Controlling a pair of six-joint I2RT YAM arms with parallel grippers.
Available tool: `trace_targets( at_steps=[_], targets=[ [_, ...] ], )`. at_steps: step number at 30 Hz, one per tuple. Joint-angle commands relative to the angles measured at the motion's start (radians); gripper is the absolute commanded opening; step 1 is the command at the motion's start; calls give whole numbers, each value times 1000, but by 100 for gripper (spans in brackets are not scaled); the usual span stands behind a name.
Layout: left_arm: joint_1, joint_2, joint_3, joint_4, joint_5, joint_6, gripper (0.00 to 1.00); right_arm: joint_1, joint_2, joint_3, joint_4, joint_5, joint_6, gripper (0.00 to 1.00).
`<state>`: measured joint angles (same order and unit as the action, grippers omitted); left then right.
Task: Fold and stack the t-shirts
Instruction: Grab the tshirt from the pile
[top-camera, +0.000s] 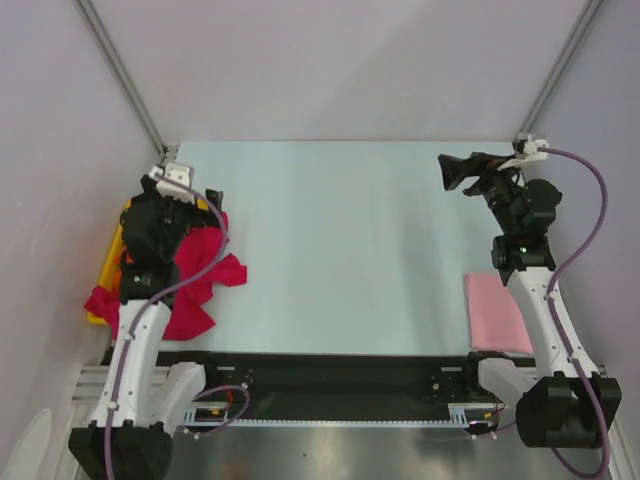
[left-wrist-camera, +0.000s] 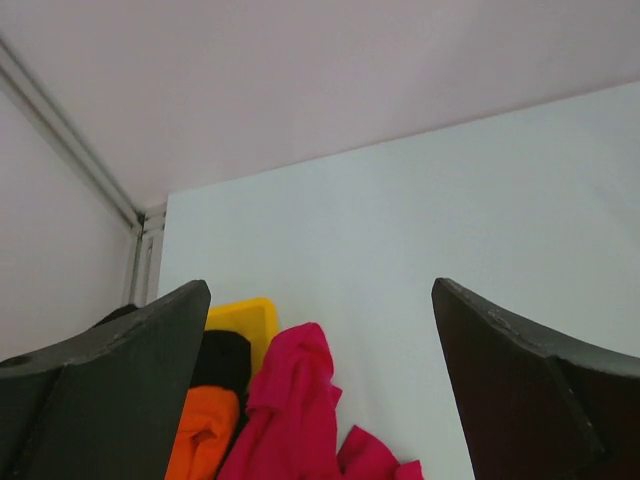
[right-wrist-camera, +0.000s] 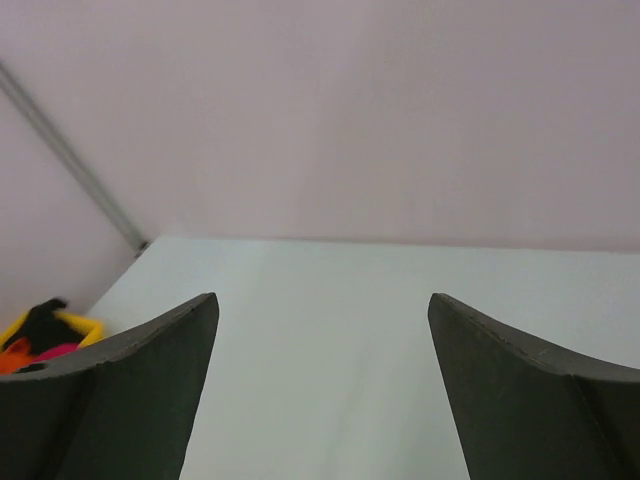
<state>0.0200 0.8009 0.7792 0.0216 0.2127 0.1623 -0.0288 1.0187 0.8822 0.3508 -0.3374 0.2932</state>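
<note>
The left jaws stand fully apart and hold nothing; they hang above the left edge of the worktop, pointing over the heap of cloth. The right jaws are also spread wide and empty, raised high over the far right corner, well apart from any shirt.

Just below the left jaws the red t-shirt lies crumpled, spilling from the yellow tray onto the worktop. Beside it in the tray sit the orange t-shirt and the black t-shirt, both bunched up. At the near right edge, next to the right arm's base, the pink t-shirt lies as a flat rectangle, apparently folded already.

The red shirt seems the next one in hand. It should be light, limp and prone to drag and bunch, so a pinch on one loose outer edge, a hem or sleeve lying clear on the worktop, looks safer than a grab into the heap, which might lift the orange one too.
</note>
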Motion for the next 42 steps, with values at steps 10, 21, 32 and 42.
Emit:
trace_targets(
  at_steps=[10, 21, 32, 42],
  targets=[
    [227, 610, 520, -1058, -102, 275, 81, 455, 153, 166, -311, 118, -247, 95],
    [181, 745, 394, -993, -161, 358, 49, 469, 132, 126, -326, 167, -255, 96],
    [181, 586, 818, -1101, -14, 273, 1, 471, 126, 167, -335, 141, -229, 96],
    [-188, 670, 1506, -1059, 319, 177, 0, 474, 147, 302, -338, 153, -158, 97]
  ],
)
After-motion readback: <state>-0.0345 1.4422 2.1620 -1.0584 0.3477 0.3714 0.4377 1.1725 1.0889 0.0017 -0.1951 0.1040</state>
